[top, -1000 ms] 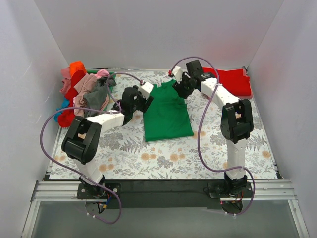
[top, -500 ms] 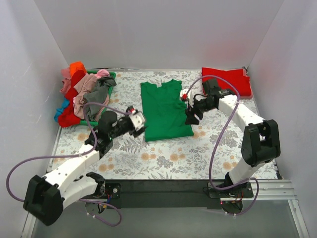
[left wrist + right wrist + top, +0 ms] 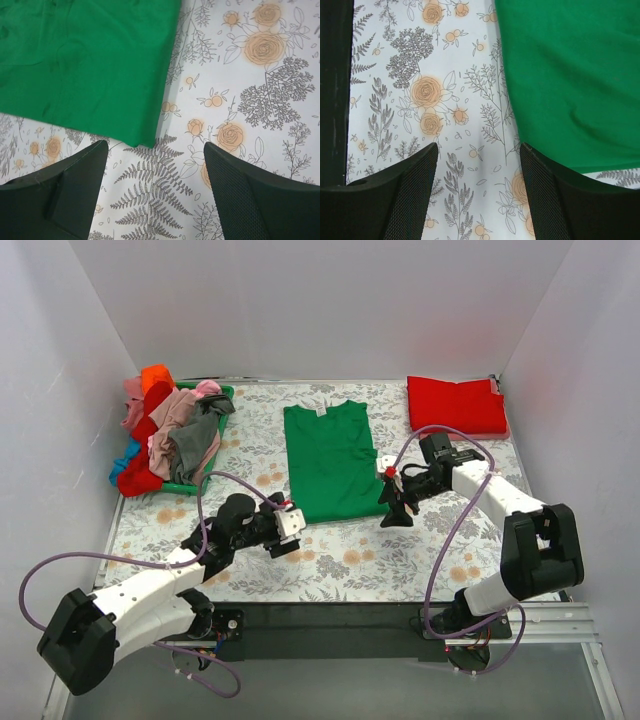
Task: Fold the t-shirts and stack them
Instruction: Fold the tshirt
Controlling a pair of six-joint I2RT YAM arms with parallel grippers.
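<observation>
A green plastic basket is seen at the far left corner of the floral-print cloth. It is filled above its rim with a heap of t-shirts, crumpled together. Five colours can be made out in the heap: orange at the back, pink, red, grey and a strip of blue at the left edge. How many garments make up the heap cannot be told, since they are tangled.

Two shirts are laid outside the basket. One green t-shirt is spread flat in the middle of the cloth, narrowed to a long rectangle with its neck toward the far wall. One red t-shirt is folded into a rectangle at the far right corner, well apart from the green one.

A small pale neck label is visible inside the green collar; its print is too small to be read.

The left gripper is held low just beside the green shirt's near left corner, and in the left wrist view its jaws are spread wide with only cloth and the hem corner between them. The right gripper is held near the near right corner; its jaws are likewise spread, and nothing is gripped.
</observation>
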